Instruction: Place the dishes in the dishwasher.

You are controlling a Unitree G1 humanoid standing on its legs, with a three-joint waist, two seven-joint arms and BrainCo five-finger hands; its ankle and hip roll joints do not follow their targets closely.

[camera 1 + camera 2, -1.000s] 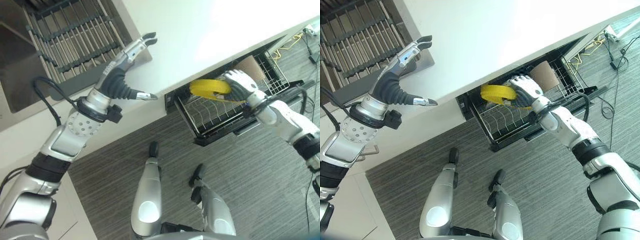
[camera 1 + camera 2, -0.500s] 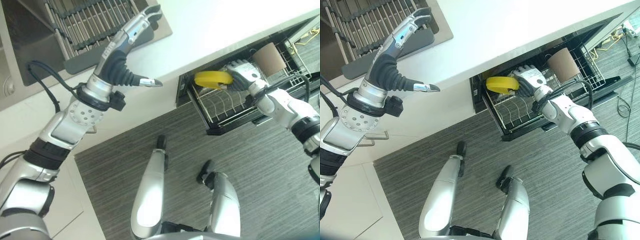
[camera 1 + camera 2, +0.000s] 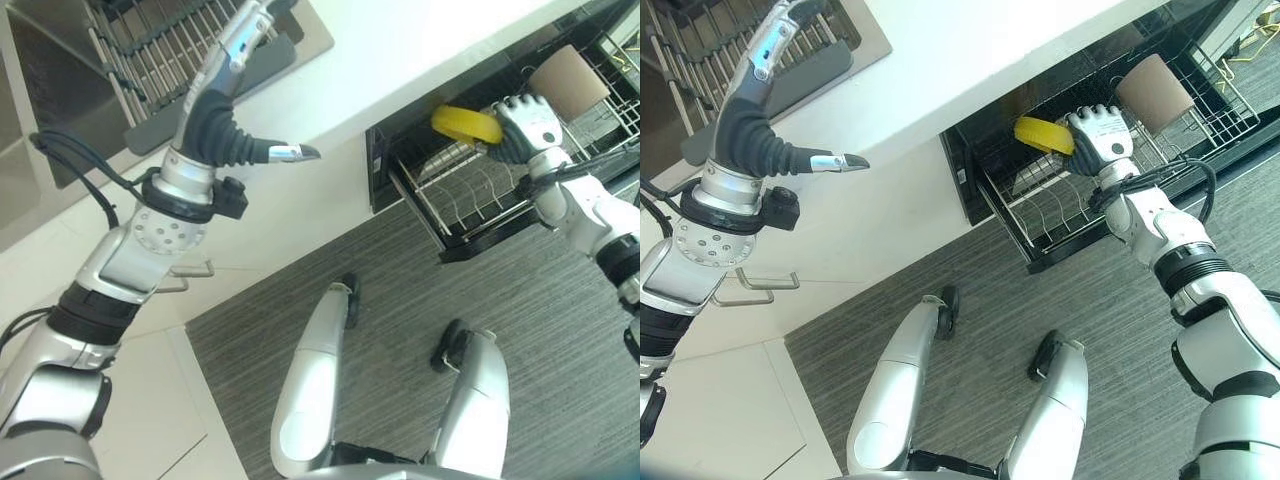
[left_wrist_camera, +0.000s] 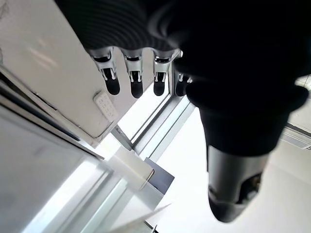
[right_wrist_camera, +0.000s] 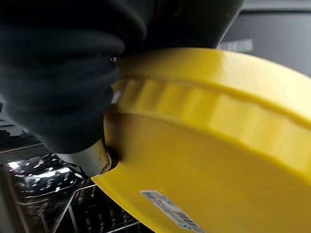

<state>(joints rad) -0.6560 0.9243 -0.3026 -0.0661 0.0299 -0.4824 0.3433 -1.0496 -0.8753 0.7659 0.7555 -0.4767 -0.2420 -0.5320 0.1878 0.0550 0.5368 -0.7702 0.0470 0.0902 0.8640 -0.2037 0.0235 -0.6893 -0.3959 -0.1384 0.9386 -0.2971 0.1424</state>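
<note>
plate: yellow plate (image 3: 1043, 134) held over the pulled-out dishwasher rack (image 3: 1060, 215)
right hand (image 3: 1098, 140): clamped on the plate's rim
left hand (image 3: 235, 45): fingers straight, idle over the counter (image 3: 400, 40)
step: loading
next: probably tip it upright into a slot; tines are hard to make out

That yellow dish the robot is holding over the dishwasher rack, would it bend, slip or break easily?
Probably stiff: the yellow dish keeps its round shape while the right robot hand grips only one edge. Its glossy surface, seen in the right wrist view, suggests it could be a bit slippery. It looks like plastic, so likely light and not fragile.
</note>
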